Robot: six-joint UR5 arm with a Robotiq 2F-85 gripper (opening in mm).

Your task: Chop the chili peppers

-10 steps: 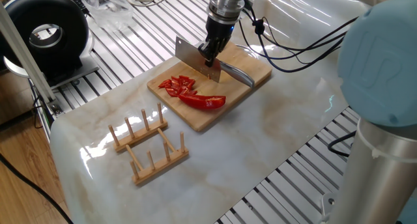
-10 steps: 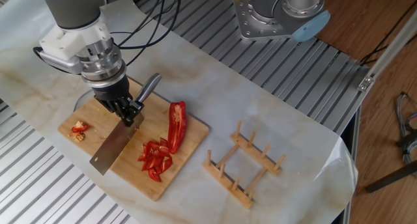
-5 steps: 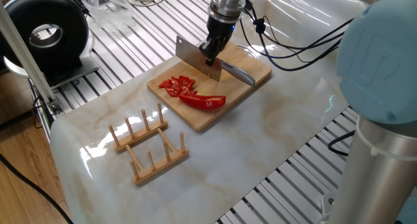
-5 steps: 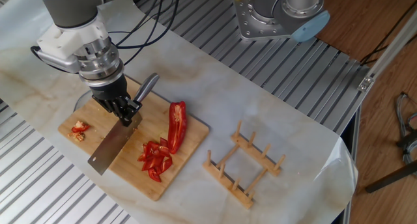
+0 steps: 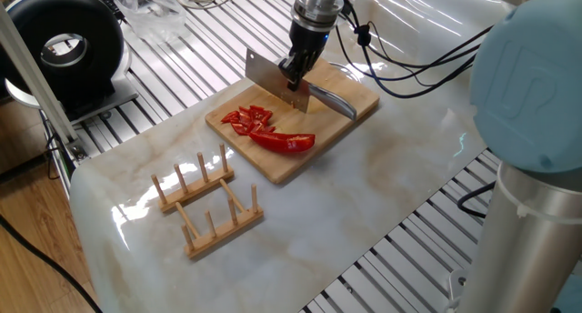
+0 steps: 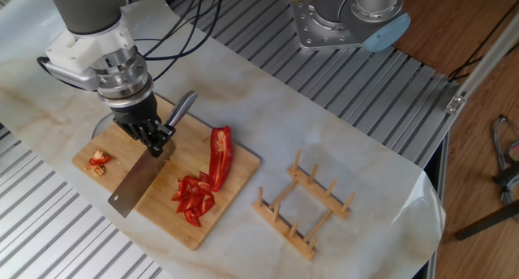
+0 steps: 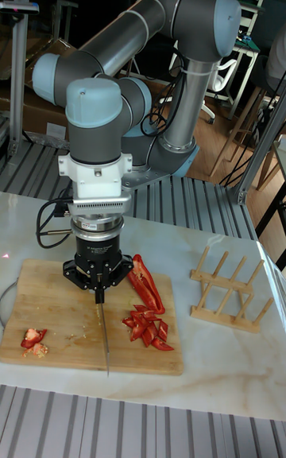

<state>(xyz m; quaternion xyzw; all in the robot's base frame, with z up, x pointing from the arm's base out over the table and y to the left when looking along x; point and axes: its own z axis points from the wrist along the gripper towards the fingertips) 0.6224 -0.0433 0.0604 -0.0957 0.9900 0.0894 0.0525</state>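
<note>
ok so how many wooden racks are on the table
1, on the marble table, beside the cutting board: one rail farther from it, the other rail nearer. None looks hidden.

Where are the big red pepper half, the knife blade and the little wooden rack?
long red chili pepper half (image 6: pixel 220 153), other fixed view, mid-body.
steel knife blade (image 6: pixel 136 184), same view, flat side.
wooden peg rack (image 6: pixel 304 203), same view, centre rail.
</note>
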